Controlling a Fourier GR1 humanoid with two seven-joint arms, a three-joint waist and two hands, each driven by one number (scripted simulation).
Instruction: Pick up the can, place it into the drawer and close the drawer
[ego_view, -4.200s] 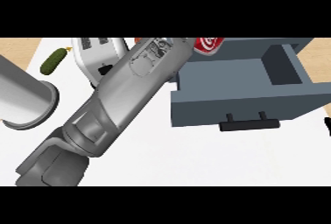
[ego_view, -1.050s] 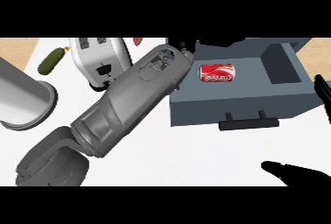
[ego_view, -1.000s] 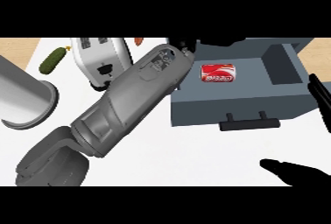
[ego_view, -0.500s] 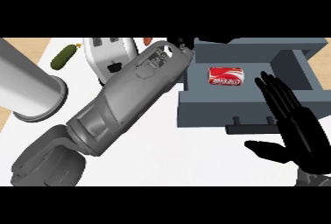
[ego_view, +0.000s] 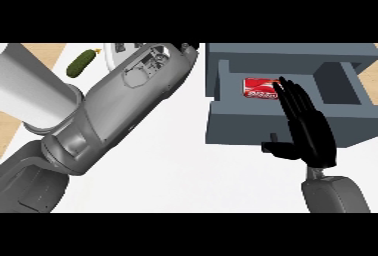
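Head view: right hand (ego_view: 310, 131) overlaps drawer (ego_view: 240, 131) front, can (ego_view: 258, 87) inside; cucumber (ego_view: 81, 63) far left.

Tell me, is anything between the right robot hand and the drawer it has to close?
Nothing visible does. The right robot hand is open right over the front of the drawer, its fingertips overlapping the edge of the can lying inside.

Kitchen: counter (ego_view: 177, 165), drawer (ego_view: 244, 127), cucumber (ego_view: 81, 63).
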